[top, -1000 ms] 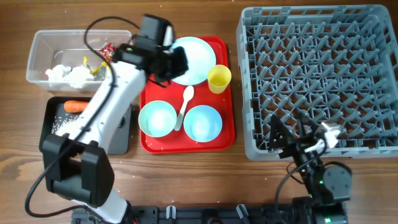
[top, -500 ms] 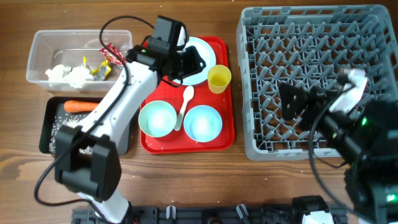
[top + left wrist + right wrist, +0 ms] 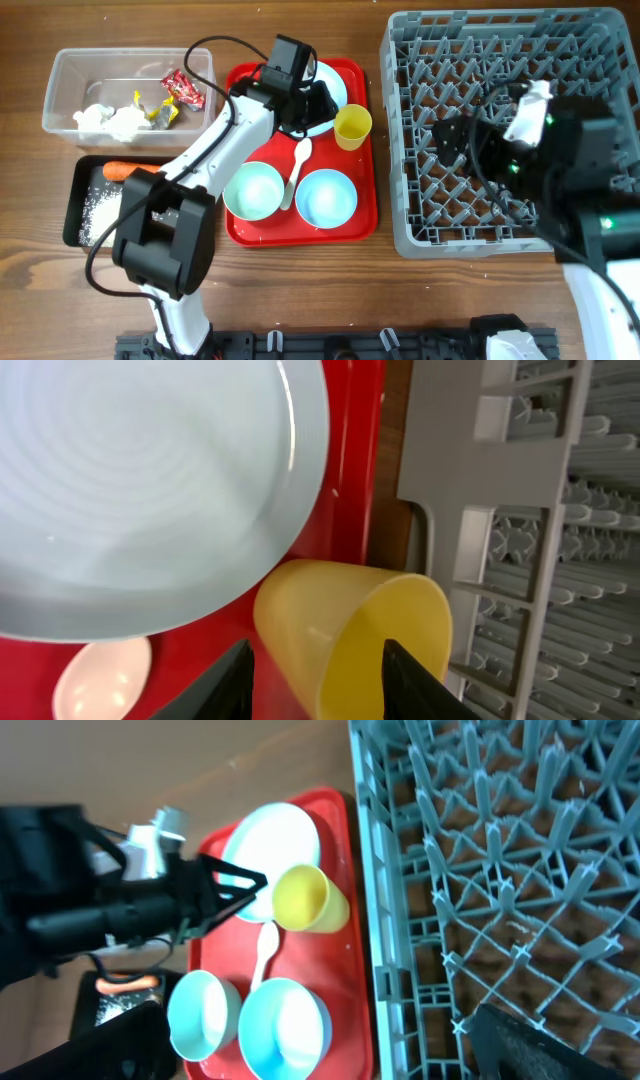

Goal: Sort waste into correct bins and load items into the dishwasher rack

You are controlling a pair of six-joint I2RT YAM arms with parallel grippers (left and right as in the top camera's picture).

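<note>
My left gripper (image 3: 325, 107) is open over the blue plate (image 3: 334, 92), just left of the yellow cup (image 3: 353, 126). In the left wrist view the cup (image 3: 350, 625) lies between my open fingers (image 3: 236, 682), beside the plate (image 3: 150, 480). The white spoon (image 3: 297, 166), pale green bowl (image 3: 252, 190) and blue bowl (image 3: 326, 197) sit on the red tray (image 3: 368, 200). My right gripper (image 3: 448, 148) hangs open and empty above the grey rack (image 3: 510, 60). The right wrist view shows the cup (image 3: 310, 898), both bowls and the rack (image 3: 500, 870) below.
The clear tub (image 3: 70, 70) holds white tissues (image 3: 110, 122) and snack wrappers (image 3: 182, 86). The black tray (image 3: 75, 210) holds the carrot (image 3: 118, 170) and rice (image 3: 100, 205). The rack's left wall stands close to the cup.
My left gripper has moved right across the plate to the yellow cup. My right arm has risen from the front edge and swung out over the rack.
</note>
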